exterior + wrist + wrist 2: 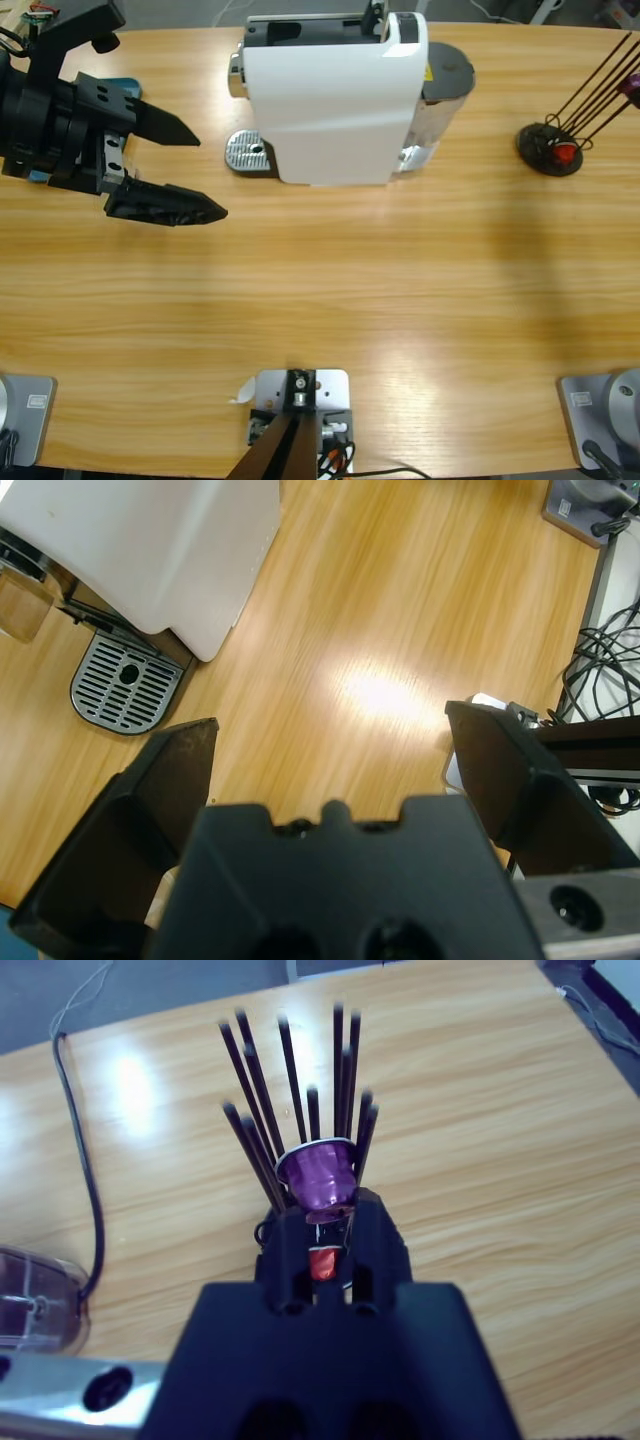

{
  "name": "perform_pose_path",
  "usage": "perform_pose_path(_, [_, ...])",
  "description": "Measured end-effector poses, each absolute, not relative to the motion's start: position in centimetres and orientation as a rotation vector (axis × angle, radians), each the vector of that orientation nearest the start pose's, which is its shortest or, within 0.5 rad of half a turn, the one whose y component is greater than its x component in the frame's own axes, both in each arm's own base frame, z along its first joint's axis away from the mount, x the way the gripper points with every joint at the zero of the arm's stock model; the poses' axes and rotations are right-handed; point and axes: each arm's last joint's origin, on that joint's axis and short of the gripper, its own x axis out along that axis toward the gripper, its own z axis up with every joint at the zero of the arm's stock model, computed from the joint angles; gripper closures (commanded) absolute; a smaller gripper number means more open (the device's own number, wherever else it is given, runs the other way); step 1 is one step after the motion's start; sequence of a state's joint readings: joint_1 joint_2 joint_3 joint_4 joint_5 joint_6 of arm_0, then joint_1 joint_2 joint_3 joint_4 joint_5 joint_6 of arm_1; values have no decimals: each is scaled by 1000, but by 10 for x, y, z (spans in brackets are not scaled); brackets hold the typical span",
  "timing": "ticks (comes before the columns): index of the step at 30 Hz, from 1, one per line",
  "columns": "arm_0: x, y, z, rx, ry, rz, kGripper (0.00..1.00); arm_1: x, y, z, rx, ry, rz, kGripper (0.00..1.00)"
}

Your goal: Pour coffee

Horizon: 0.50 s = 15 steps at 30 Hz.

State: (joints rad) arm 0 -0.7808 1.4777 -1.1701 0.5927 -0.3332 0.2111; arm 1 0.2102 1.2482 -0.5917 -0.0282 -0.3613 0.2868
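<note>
Left tool (213, 172) hovers released above the table (400, 280); right tool (330, 1222) seemingly clenched on a purple capsule (320, 1173).

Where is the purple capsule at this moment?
In the right wrist view, the shiny purple capsule is held in the right gripper's fingertips, in front of the thin black rods of the capsule stand.

Overhead light is flooding the table (330, 290) evenly, bright, throwing broad soft glare around bottom centre in high view. The machine (335, 95) is casting a faint shadow toward the camera; the left gripper (190, 170) is casting a soft one beneath its jaws. Left wrist view is showing a hot glare patch on the wood, jaws close and blurring. Right wrist view is showing glare patches upper left, rack (300, 1110) rods smearing slightly.
</note>
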Motion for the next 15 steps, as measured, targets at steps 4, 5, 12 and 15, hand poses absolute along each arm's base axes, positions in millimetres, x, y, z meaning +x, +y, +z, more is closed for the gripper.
perform_pose_path(4, [176, -197, 347, 386, 818, -1133, 9, 188, 22, 296, 88, 555, -223, 1000])
perform_pose_path(5, [176, -197, 347, 386, 819, -1134, 9, 186, 22, 299, 82, 552, -221, 1000])
perform_pose_path(12, [176, -197, 345, 384, 823, -1138, 9, 175, 19, 320, 73, 516, -212, 1000])
perform_pose_path(15, [176, -197, 345, 383, 819, -1139, 9, 169, 18, 338, 77, 487, -208, 1000])
